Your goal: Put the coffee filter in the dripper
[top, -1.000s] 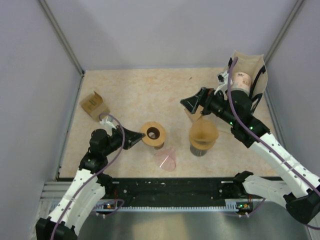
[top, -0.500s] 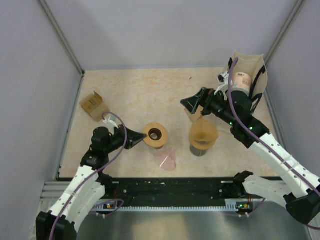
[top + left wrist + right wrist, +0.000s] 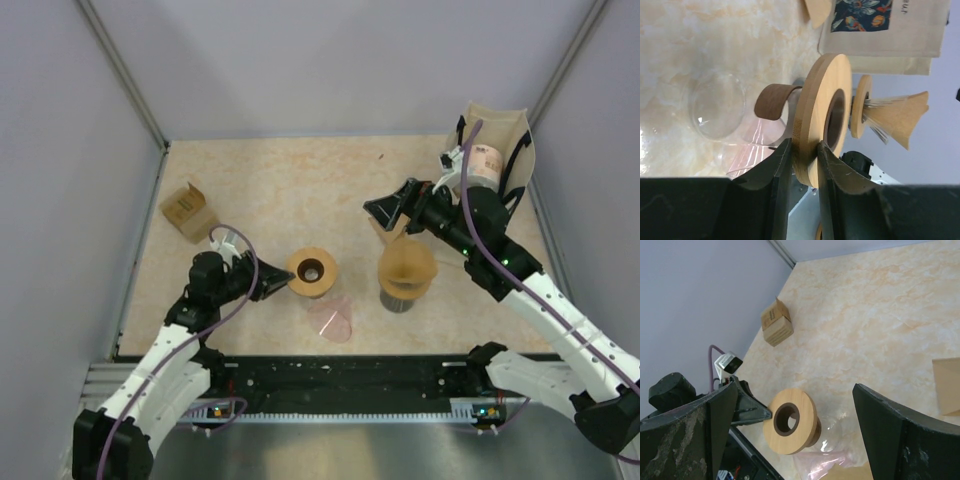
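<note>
The dripper [image 3: 311, 272] is a glass cone with a round wooden collar and a brown handle, standing upright on the table left of centre. My left gripper [image 3: 288, 282] is shut on the rim of that wooden collar [image 3: 820, 115], one finger on each face. The brown paper coffee filter [image 3: 407, 262] sits cone-up on a dark stand to the right, apart from the dripper; in the left wrist view the filter [image 3: 900, 117] shows behind the collar. My right gripper [image 3: 385, 212] hangs open above the table beyond the filter, holding nothing, and looks down on the collar [image 3: 802, 410].
A small cardboard box [image 3: 188, 212] lies at the far left. A cloth tote bag [image 3: 495, 160] with a canister in it stands at the back right, with a flat brown packet [image 3: 383, 230] in front of it. Pinkish clear plastic [image 3: 330, 320] lies near the dripper.
My left arm has moved down a little, and the wooden collar has come down with it. The right arm has barely moved.
</note>
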You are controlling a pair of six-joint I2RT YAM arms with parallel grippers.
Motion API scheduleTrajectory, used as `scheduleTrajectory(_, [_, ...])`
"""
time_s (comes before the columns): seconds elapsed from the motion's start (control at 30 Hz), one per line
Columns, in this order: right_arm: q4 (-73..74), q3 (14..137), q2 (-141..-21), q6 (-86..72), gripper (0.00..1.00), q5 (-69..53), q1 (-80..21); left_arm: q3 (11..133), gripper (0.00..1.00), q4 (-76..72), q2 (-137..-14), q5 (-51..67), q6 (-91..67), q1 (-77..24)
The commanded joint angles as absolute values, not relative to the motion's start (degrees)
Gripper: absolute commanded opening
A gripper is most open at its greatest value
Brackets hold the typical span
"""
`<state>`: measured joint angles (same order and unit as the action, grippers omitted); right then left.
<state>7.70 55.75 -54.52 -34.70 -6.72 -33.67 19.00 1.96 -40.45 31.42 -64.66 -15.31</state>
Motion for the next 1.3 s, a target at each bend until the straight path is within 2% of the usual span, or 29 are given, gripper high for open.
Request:
scheduleTrajectory(0.0, [5.0, 55.4, -53.3, -35.5, 0.99, -6.9, -33.5, 18.7, 0.3, 8.3, -41.3, 27.5, -59.6, -15.2])
scheduleTrajectory(0.1, [4.8, 55.2, -53.2, -35.6, 0.99, -6.7, -33.5, 19.5, 0.37, 10.1, -40.9, 26.2, -58.5, -15.2])
scheduleTrajectory(0.37, [5.5, 55.6, -53.5, -34.8, 0.99, -7.3, -33.4, 21.7, 0.63, 12.6, -39.0, 26.1, -56.2, -15.2])
scheduleTrajectory(0.4, [5.9, 55.7, -53.5, -34.6, 0.99, -7.4, -33.5, 22.7, 0.68, 13.7, -38.7, 25.8, -55.4, -15.2])
scheduleTrajectory(0.43, [6.1, 55.7, -53.5, -34.3, 0.99, -7.4, -33.4, 23.9, 0.77, 14.7, -38.2, 25.3, -54.2, -15.2])
scheduleTrajectory(0.5, [6.8, 56.0, -53.4, -33.5, 0.99, -7.3, -33.4, 25.8, 0.87, 16.8, -37.0, 25.3, -52.0, -15.2])
scheduleTrajectory(0.6, [8.9, 57.0, -53.2, -30.3, 0.99, -7.0, -33.5, 29.3, 0.96, 21.6, -34.2, 24.4, -47.9, -15.2])
scheduleTrajectory(0.8, [24.5, 65.4, -53.7, -15.8, 0.99, -5.8, -36.0, 34.1, 0.99, 30.2, -26.4, 15.0, -42.1, -15.2])
scheduleTrajectory(0.9, [28.6, 70.6, -56.2, -9.9, 0.99, 2.0, -47.3, 35.7, 0.99, 32.8, -25.0, 9.5, -41.5, -15.2])
scheduleTrajectory(1.0, [31.8, 74.6, -61.0, -7.7, 0.99, 4.7, -54.6, 37.0, 0.99, 34.7, -24.9, 6.7, -41.4, -15.2])
scheduleTrajectory(1.13, [35.1, 77.5, -68.7, -5.5, 0.99, 19.6, -67.8, 37.7, 0.99, 37.2, -24.2, -2.3, -43.1, -15.2])
scheduleTrajectory(1.27, [35.2, 76.6, -73.5, -12.4, 0.92, 19.5, -70.9, 38.8, 0.99, 42.3, -24.6, -12.1, -45.4, -15.2])
